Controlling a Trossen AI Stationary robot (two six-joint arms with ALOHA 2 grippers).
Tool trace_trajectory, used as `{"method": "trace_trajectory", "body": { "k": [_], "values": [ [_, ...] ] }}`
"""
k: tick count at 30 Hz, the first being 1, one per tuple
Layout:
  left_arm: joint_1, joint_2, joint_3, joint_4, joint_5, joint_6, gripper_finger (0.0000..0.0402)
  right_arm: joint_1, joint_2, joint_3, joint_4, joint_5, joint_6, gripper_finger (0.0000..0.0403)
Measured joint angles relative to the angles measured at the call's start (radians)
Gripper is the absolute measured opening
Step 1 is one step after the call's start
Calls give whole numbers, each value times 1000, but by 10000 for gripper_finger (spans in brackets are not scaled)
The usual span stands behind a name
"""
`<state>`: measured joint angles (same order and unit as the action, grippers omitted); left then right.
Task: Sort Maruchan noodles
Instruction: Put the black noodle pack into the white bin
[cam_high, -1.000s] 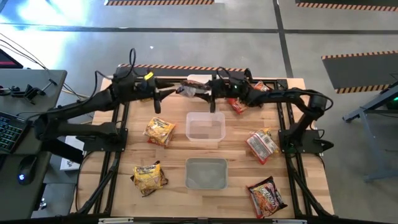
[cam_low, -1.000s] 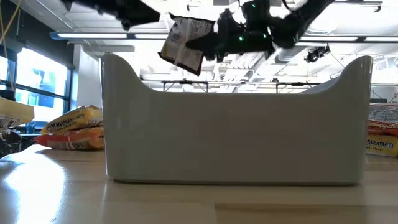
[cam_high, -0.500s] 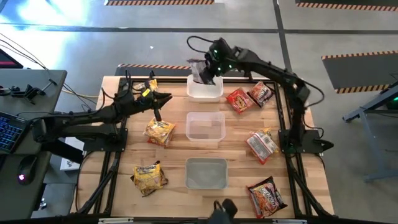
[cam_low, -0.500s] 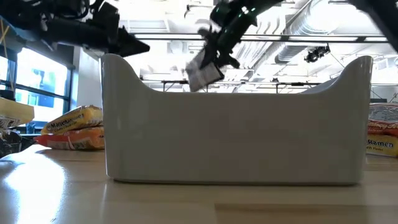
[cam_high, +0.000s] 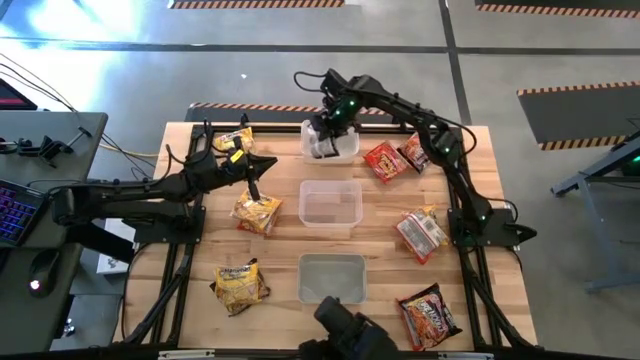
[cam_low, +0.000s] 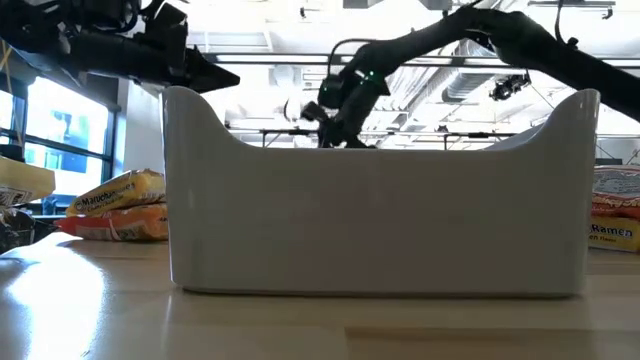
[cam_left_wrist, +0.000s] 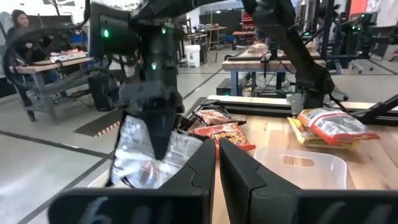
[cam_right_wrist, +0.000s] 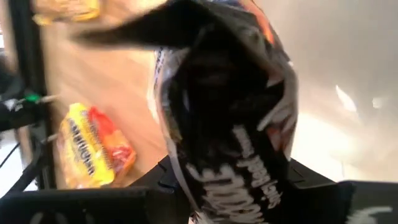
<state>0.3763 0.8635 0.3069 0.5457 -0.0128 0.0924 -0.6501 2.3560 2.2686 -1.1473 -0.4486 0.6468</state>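
While in right gripper (cam_high: 325, 138), dark packet (cam_right_wrist: 230, 124)

A pale tub (cam_low: 380, 220) fills the low view; yellow noodle packets (cam_low: 115, 205) lie beside it.

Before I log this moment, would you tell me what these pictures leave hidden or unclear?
- Low view: the near tub blocks the table behind it, so where the dark packet sits in the far tub is hidden.
- Right wrist view: that packet fills the picture; the right gripper's fingertips are covered.
- High view: a dark object at the bottom edge is cut off.
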Motion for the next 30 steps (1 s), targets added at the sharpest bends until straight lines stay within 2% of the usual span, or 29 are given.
{"method": "trace_trajectory", "body": {
  "k": [12,23,30],
  "values": [
    [0,0,0,6,0,24,12,0,1,-12,61,104,80,110],
    [0,0,0,14,0,22,12,8,2,-13,90,129,104,111],
    [0,0,0,14,0,17,12,26,2,-13,75,141,86,164]
  ]
}}
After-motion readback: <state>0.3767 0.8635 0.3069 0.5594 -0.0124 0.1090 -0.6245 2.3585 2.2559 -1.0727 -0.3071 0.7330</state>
